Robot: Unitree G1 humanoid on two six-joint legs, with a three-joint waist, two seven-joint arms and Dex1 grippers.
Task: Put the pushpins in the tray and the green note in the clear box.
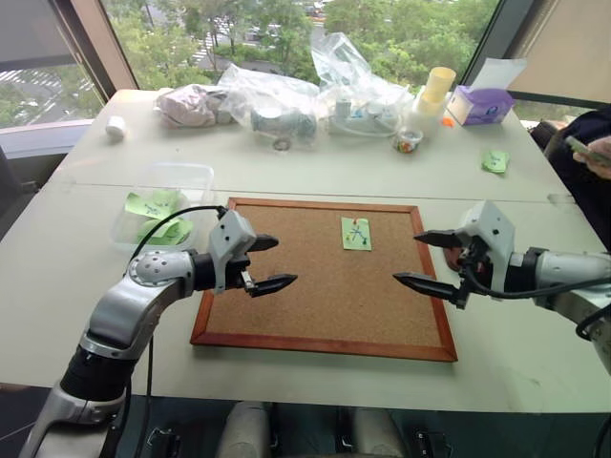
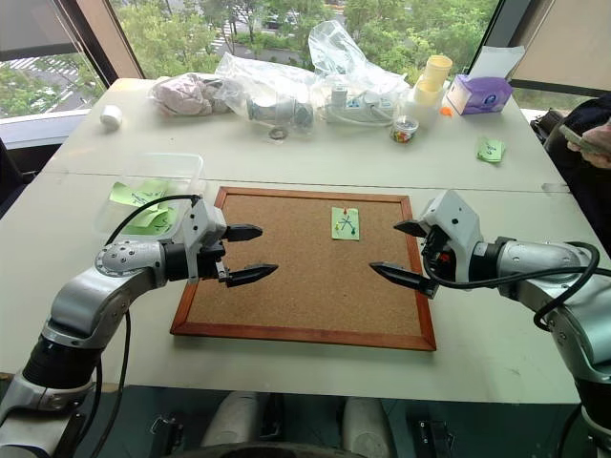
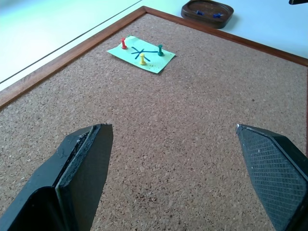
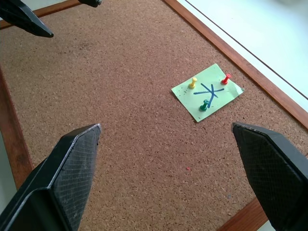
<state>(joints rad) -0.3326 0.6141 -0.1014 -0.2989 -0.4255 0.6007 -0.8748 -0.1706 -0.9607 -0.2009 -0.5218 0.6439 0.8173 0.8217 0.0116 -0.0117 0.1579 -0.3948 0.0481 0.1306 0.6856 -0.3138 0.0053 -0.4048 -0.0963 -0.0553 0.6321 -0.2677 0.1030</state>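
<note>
Note: green note point(image 1: 356, 234) pinned on cork board point(image 1: 315, 315) | between both claws, left claw point(image 1: 264, 263), right claw point(image 1: 426, 258), jaws apart

The tray point(image 3: 208, 9) is cut off by the picture's edge; its small blue contents are too small to tell.

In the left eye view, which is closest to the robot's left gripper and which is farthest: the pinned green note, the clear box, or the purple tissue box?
From the left gripper:
1. The clear box, just off the cork board's left edge, holding other green notes.
2. The green note, pinned near the board's far edge.
3. The purple tissue box, at the table's far right corner.
</note>
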